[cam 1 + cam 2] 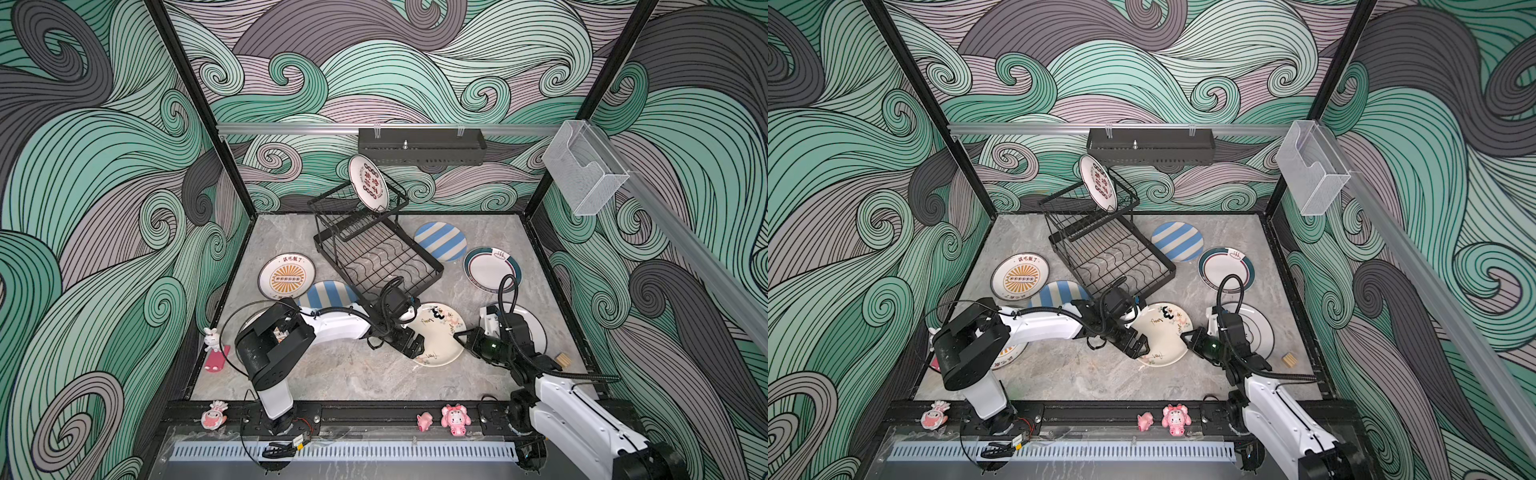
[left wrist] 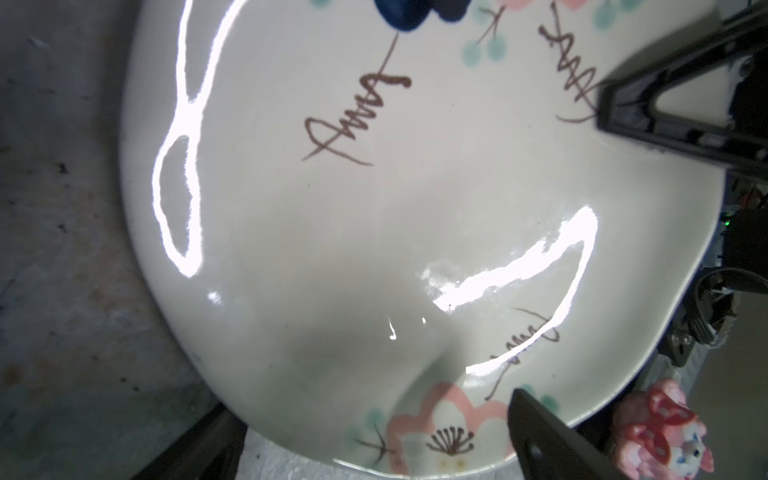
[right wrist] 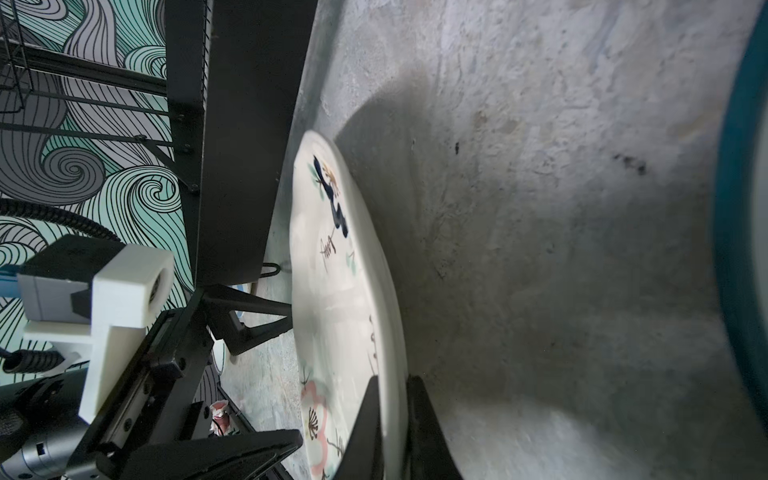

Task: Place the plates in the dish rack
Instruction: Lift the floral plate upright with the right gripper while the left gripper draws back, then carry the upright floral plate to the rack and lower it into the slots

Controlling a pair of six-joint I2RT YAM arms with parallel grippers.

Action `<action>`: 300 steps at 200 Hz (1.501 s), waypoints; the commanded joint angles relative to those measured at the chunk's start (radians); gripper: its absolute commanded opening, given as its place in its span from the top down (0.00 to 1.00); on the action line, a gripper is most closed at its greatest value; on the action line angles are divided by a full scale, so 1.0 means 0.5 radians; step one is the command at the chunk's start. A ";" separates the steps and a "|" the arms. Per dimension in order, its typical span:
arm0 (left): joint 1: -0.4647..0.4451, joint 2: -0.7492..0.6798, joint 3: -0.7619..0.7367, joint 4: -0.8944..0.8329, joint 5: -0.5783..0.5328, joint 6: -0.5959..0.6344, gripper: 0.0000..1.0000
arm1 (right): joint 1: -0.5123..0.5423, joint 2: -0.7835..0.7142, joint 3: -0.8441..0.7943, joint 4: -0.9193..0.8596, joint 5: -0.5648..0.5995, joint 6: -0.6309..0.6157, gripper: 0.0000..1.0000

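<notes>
A cream plate with drawings (image 1: 436,328) (image 1: 1165,332) (image 2: 374,208) lies near the front of the table, tilted, with its right side raised. My right gripper (image 1: 459,336) (image 3: 392,382) is shut on its right rim, one finger on each face. At its left rim, my left gripper (image 1: 415,349) (image 2: 370,405) is open, jaws wide apart. The dish rack (image 1: 415,283) (image 1: 1148,276) stands behind, with a red-lettered plate (image 1: 368,183) upright in its upper basket. Loose plates: blue-striped (image 1: 440,241), teal-rimmed (image 1: 490,270), orange-sunburst (image 1: 286,276), another striped one (image 1: 332,293), black-ringed (image 1: 536,328) under my right arm.
A black perforated shelf (image 1: 419,147) hangs on the back wall, a clear box (image 1: 582,166) on the right rail. A small wooden block (image 1: 563,359) lies at the right edge. Pink figurines (image 1: 455,419) stand along the front rail, a rabbit toy (image 1: 212,338) at the left.
</notes>
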 commanded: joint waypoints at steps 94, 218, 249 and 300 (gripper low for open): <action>0.071 -0.464 0.161 -0.512 0.119 -0.164 0.01 | -0.012 0.030 0.965 -0.980 0.295 -0.614 1.00; 0.956 -1.292 0.022 -0.952 0.302 0.062 0.02 | 0.032 0.453 2.039 -1.259 0.381 -0.931 1.00; 1.200 -1.266 0.094 -1.005 0.388 0.099 0.01 | 0.200 0.728 2.476 -1.237 0.512 -0.984 1.00; 1.371 -1.211 0.116 -0.912 0.437 0.132 0.01 | 0.626 1.382 3.450 -1.309 1.155 -1.323 1.00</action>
